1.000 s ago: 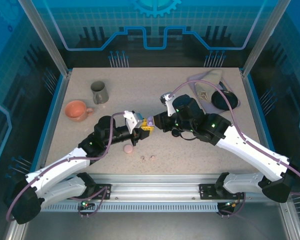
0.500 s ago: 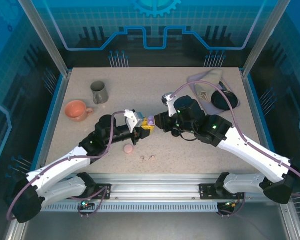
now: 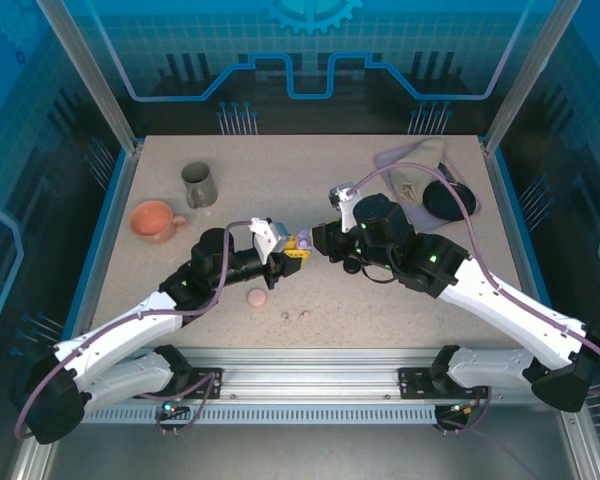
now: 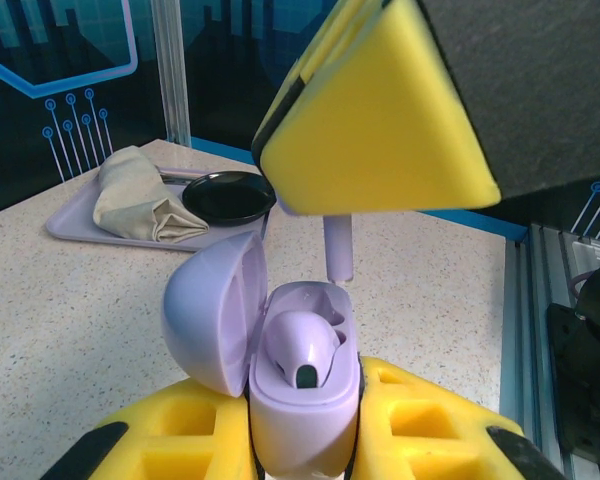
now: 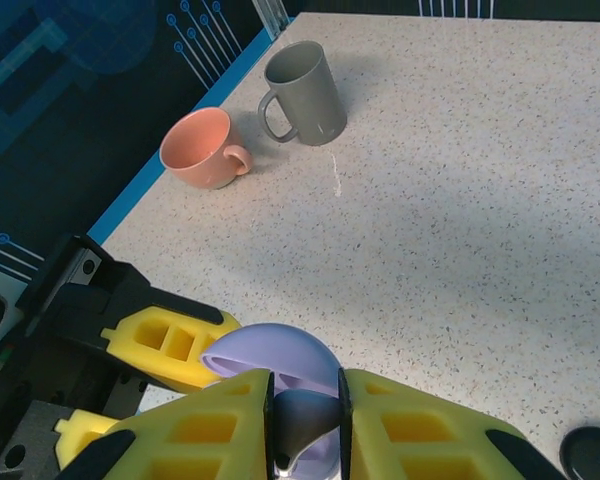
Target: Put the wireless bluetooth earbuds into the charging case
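The left tool (image 4: 302, 450) is clamped on the base of the glossy lavender charging case (image 4: 215, 310), whose rounded lid is swung open, at about the middle of the speckled worktop (image 4: 60, 300). One smooth lavender earbud (image 4: 302, 345) sits in its socket. The second earbud (image 4: 338, 250) is pinched stem down by the right tool (image 5: 305, 405) between yellow spongy pads (image 4: 380, 130), just over the free socket.

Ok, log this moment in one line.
left gripper: holding open lavender case, seated bud inside | right gripper: holding second lavender bud, stem down over case
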You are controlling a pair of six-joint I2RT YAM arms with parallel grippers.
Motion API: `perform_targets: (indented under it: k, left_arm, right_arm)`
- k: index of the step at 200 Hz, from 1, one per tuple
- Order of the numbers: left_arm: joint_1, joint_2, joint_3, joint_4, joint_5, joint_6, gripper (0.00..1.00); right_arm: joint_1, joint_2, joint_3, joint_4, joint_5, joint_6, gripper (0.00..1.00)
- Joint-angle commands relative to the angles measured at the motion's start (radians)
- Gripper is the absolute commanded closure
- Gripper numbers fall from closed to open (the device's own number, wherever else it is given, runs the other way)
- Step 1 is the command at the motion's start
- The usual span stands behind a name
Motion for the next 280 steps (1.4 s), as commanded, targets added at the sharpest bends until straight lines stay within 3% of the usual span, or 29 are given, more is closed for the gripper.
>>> perform_targets:
  k: [1,128,236,280]
  left_arm:
    - [-0.006,0.002,0.029,0.031,0.023,-0.021,1.00]
    - [-0.006,-0.002,0.037,0.032,0.026,-0.026,0.99]
    - [-0.007,0.004,0.040,0.032,0.012,-0.032,1.00]
    - [-0.006,-0.003,0.033,0.036,0.012,-0.028,1.00]
  right_arm:
    - [0.017,-0.019,-0.005,0.042,0.018,0.005,0.77]
    - [0.023,0.020,-0.045,0.063,0.006,0.023,0.77]
    - [0.033,0.039,-0.038,0.026,-0.078,0.040,0.76]
    - [0.031,0.028,-0.025,-0.014,-0.047,0.032,0.72]
